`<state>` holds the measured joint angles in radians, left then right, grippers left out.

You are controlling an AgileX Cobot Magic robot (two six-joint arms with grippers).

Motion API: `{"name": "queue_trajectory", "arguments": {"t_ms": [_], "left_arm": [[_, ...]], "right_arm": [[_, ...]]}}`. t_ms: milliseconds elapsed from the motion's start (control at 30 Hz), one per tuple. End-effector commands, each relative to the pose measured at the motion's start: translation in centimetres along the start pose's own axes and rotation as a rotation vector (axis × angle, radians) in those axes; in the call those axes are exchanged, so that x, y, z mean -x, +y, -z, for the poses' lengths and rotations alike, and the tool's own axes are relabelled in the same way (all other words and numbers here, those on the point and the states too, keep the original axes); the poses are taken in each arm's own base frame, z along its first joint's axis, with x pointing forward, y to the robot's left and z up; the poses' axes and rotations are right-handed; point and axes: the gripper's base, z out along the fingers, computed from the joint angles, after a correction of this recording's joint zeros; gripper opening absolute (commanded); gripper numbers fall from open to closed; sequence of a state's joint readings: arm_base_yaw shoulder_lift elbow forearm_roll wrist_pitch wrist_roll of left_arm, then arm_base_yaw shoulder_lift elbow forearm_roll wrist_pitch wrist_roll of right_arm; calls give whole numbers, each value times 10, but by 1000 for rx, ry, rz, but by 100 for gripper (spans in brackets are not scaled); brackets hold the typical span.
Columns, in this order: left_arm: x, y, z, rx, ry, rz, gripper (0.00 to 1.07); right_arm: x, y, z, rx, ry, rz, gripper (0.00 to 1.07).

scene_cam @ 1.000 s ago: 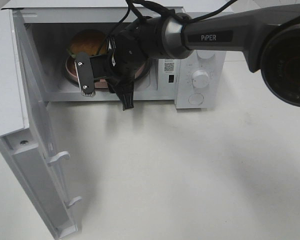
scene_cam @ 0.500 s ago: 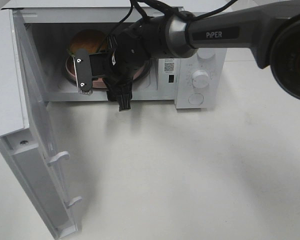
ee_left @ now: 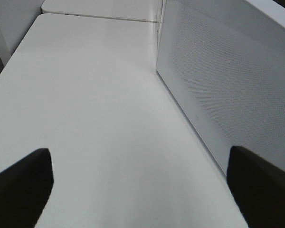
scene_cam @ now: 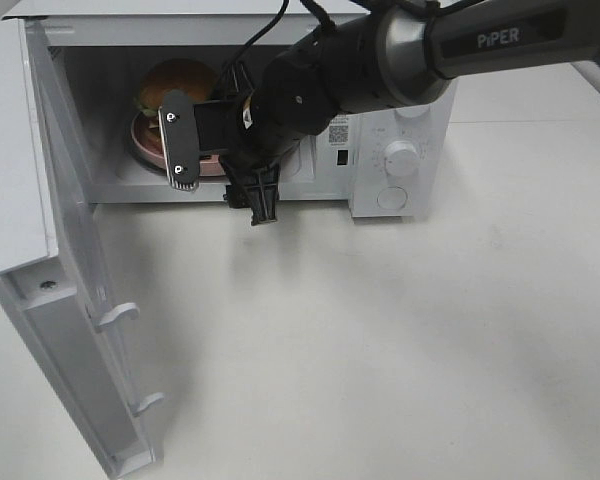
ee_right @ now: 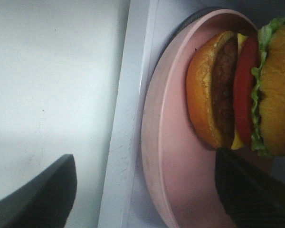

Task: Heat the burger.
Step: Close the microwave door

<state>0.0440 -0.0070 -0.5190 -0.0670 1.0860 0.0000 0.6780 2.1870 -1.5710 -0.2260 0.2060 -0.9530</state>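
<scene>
While the burger (scene_cam: 173, 82) sits on a pink plate (ee_right: 154, 156) inside the microwave (scene_cam: 400, 120), right hand (scene_cam: 224, 200) and left hand (ee_left: 137, 185) both gape.

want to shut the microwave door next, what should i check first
1. Burger on the pink plate inside the microwave: ok.
2. Right gripper open, holding nothing: ok.
3. Right gripper clear of the doorway: not ok, it sits at the cavity mouth.
4. Plate fully behind the front sill: cannot tell, its rim lies right by the sill.
5. Door swung wide open: ok.
6. Left gripper open and empty: ok.
</scene>
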Motion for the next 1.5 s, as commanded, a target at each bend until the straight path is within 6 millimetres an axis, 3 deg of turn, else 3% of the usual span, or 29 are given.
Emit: {"name": "queue_trajectory", "arguments": {"t_ms": [33, 400, 567, 667, 833, 933, 1000, 1200, 1267, 1467, 1500], "left_arm": [[0, -1, 2, -5, -27, 4, 91], [0, -1, 2, -5, -27, 4, 91], [0, -1, 2, -5, -27, 4, 91], [0, -1, 2, -5, -27, 4, 91], [0, -1, 2, -5, -27, 4, 91], [0, -1, 2, -5, -27, 4, 91], [0, -1, 2, -5, -27, 4, 91], [0, -1, 2, -5, -27, 4, 91], [0, -1, 2, -5, -27, 4, 91], [0, -1, 2, -5, -27, 4, 91], [0, -1, 2, -5, -27, 4, 91]], "right_arm": [[-2, 1, 13, -8, -5, -9, 77], [-11, 20, 48, 2, -12, -46, 76], [-19, 34, 77, 18, -5, -99, 76], [-21, 36, 81, 21, -2, -110, 77], [-28, 48, 110, 39, 17, -189, 76], [-29, 49, 115, 41, 20, -205, 76], [-33, 53, 134, 47, 35, -278, 76], [-38, 57, 154, 52, 55, -361, 76], [-43, 64, 173, 55, 73, -451, 76], [-49, 71, 190, 74, 113, -532, 76], [-51, 74, 201, 82, 138, -590, 76]]}}
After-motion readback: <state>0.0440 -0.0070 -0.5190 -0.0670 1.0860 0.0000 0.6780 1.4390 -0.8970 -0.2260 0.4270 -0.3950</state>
